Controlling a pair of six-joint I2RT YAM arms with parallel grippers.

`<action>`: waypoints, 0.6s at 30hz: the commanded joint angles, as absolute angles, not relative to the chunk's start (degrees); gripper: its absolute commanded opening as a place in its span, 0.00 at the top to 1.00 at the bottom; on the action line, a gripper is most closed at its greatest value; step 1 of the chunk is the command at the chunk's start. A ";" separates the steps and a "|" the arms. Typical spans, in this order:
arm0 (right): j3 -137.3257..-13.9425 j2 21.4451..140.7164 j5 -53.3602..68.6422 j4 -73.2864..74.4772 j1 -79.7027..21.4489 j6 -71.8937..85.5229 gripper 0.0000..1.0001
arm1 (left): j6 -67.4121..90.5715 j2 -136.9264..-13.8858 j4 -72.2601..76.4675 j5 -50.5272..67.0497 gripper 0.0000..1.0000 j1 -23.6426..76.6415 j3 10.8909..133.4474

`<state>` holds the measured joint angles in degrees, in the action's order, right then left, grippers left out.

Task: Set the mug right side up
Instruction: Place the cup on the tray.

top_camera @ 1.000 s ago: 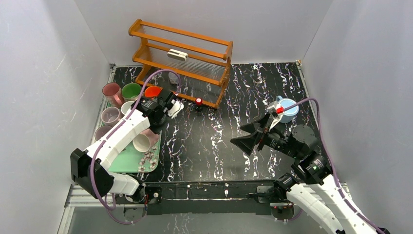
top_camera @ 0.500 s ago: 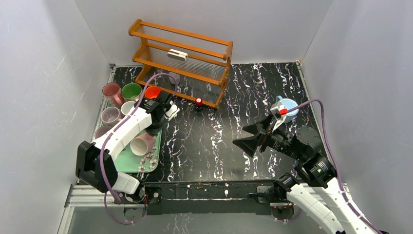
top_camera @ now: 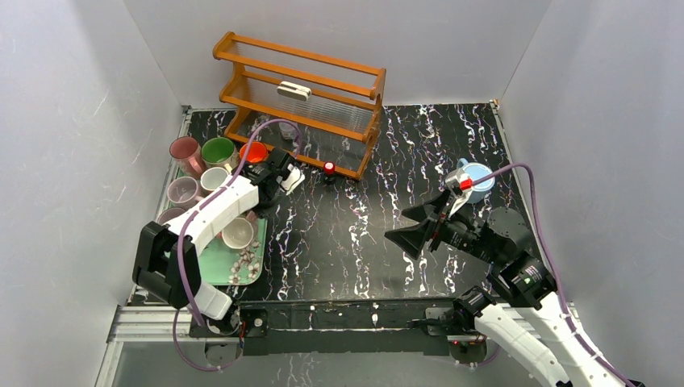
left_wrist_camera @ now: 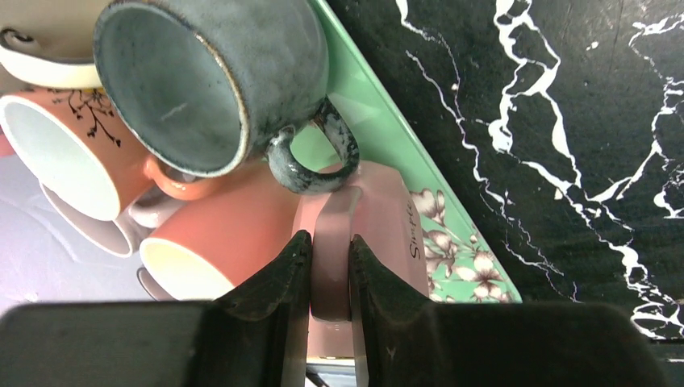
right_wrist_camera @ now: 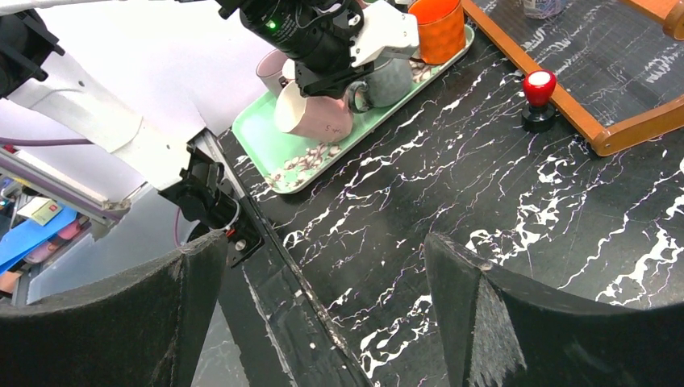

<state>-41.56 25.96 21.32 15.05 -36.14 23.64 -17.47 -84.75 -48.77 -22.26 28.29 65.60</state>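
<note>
Left jaws pinch the handle of one pink mug (left_wrist_camera: 387, 234), marked "Simple", on one green tray (left_wrist_camera: 375, 129) by the left edge of the tabletop (top_camera: 363, 234). Right jaws are spread wide.

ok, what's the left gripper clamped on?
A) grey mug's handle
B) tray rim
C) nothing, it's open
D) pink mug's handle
D: in the left wrist view the left gripper pinches the handle of the pink mug, while the grey mug lies just beyond its fingers.
</note>
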 commanded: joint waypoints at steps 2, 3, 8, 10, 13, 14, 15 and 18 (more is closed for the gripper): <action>-42.81 27.12 20.96 12.91 -36.30 22.68 0.01 | -20.65 -86.53 -44.81 -19.66 1.00 28.08 64.23; -42.74 27.15 20.92 12.83 -36.31 22.72 0.01 | -20.81 -86.97 -44.82 -19.27 1.00 28.04 64.30; -42.11 27.26 20.87 12.54 -36.30 23.00 0.01 | -21.31 -88.15 -44.61 -16.28 1.00 27.68 64.86; -42.01 27.45 20.90 12.60 -36.30 23.18 0.01 | -21.86 -88.28 -45.43 -13.64 1.00 26.97 65.78; -42.46 27.92 21.05 12.91 -36.31 22.97 0.01 | -23.66 -88.49 -48.24 -10.30 1.00 26.73 67.14; -42.59 28.18 21.01 13.11 -36.30 22.94 0.01 | -24.38 -88.58 -48.94 -9.41 1.00 26.58 67.42; -42.70 28.33 21.01 13.11 -36.30 22.87 0.01 | -25.01 -88.66 -49.46 -8.89 1.00 26.33 67.57; -42.71 28.36 20.86 13.14 -36.30 22.96 0.01 | -26.45 -88.98 -50.58 -6.60 1.00 25.25 68.27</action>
